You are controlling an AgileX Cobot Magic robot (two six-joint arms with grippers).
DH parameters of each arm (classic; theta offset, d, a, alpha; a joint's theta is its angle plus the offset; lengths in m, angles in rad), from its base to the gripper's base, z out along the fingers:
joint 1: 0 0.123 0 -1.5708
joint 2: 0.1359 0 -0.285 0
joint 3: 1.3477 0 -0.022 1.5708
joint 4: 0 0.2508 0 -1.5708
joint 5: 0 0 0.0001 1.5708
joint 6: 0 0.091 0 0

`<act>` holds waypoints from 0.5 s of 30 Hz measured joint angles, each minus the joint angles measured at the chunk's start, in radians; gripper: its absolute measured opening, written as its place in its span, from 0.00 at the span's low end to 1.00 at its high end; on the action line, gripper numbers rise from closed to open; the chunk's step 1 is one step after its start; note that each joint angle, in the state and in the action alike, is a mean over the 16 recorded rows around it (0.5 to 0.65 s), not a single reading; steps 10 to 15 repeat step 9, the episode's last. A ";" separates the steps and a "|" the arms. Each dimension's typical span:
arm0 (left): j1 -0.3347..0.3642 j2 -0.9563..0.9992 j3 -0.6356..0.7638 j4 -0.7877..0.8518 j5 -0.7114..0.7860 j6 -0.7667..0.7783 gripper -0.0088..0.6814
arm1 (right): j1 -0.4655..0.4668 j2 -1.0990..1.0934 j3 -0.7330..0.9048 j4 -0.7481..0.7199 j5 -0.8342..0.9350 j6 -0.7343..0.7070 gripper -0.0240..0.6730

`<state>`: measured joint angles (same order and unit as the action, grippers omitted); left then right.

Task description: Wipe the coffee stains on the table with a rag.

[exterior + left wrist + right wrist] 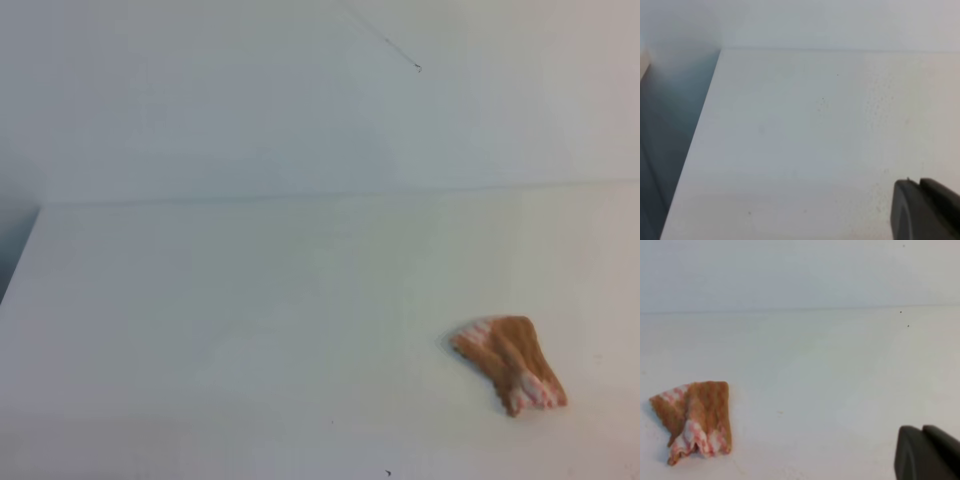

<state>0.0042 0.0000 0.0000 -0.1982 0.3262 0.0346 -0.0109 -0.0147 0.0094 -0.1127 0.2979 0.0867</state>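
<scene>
Rag (511, 363) crumpled on white bench (250, 320), near right, no stain seen, left fingers (927, 210) and right fingers (927, 452) barely in view, spread untellable

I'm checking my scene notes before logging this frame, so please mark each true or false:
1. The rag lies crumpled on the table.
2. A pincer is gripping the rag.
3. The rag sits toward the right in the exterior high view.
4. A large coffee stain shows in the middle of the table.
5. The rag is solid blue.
1. The rag lies crumpled on the table. True.
2. A pincer is gripping the rag. False: nothing touches it; in the right wrist view only a dark corner of the right pincer shows, far from the rag.
3. The rag sits toward the right. True.
4. A large stain shows mid-table. False: no stain is visible in any view.
5. The rag is solid blue. False: it is orange-brown with pinkish-white stripes.
</scene>
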 joint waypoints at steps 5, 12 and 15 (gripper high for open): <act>0.000 0.000 0.000 0.000 0.000 0.000 0.01 | 0.000 -0.002 0.004 0.000 -0.002 0.000 0.03; 0.000 0.000 0.000 0.000 0.000 0.000 0.01 | 0.000 -0.005 0.008 0.001 -0.005 0.000 0.03; 0.000 0.000 0.000 0.000 0.000 0.000 0.01 | 0.000 -0.005 0.008 0.001 -0.005 0.000 0.03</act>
